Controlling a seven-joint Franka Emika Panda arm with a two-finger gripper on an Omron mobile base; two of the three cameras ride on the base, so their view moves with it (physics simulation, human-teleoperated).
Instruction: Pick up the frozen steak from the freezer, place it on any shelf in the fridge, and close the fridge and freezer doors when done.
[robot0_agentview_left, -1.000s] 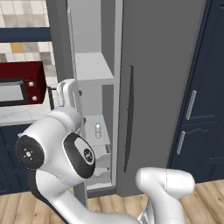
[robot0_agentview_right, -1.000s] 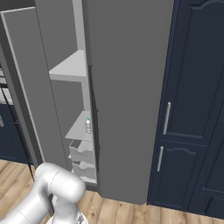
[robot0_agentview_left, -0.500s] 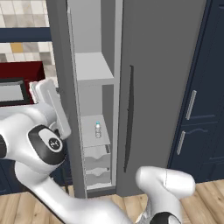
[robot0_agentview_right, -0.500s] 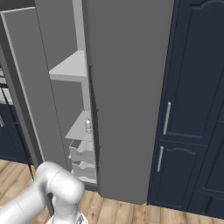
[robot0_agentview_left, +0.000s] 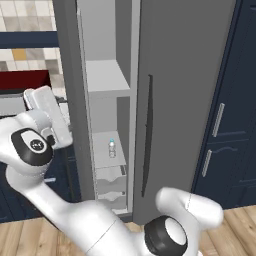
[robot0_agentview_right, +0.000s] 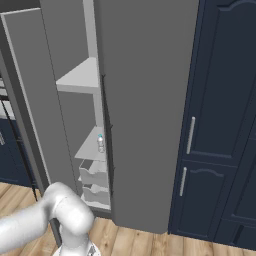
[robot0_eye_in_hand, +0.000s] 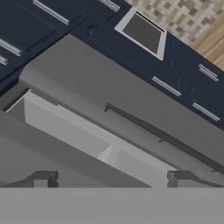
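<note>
Standing open on the tall grey unit, the freezer (robot0_agentview_left: 107, 125) shows its pale grey inside: a narrow upper shelf (robot0_agentview_left: 105, 79), a lower shelf carrying a small bottle (robot0_agentview_left: 112, 148) with a blue cap, and white drawers (robot0_agentview_left: 111, 181) beneath. The frozen steak cannot be made out on any of these boards. To the right, the wider fridge door (robot0_agentview_left: 185, 100) sits shut, its long dark bar handle (robot0_agentview_left: 147, 135) running vertically. The freezer door (robot0_agentview_right: 35, 95) swings out to the left. Navy cabinet doors (robot0_agentview_right: 215, 115) with silver handles flank the unit on the right. The end effector (robot0_eye_in_hand: 109, 177) shows its two dark fingertips spread apart with nothing between them, pointing at the grey unit and its handle.
</note>
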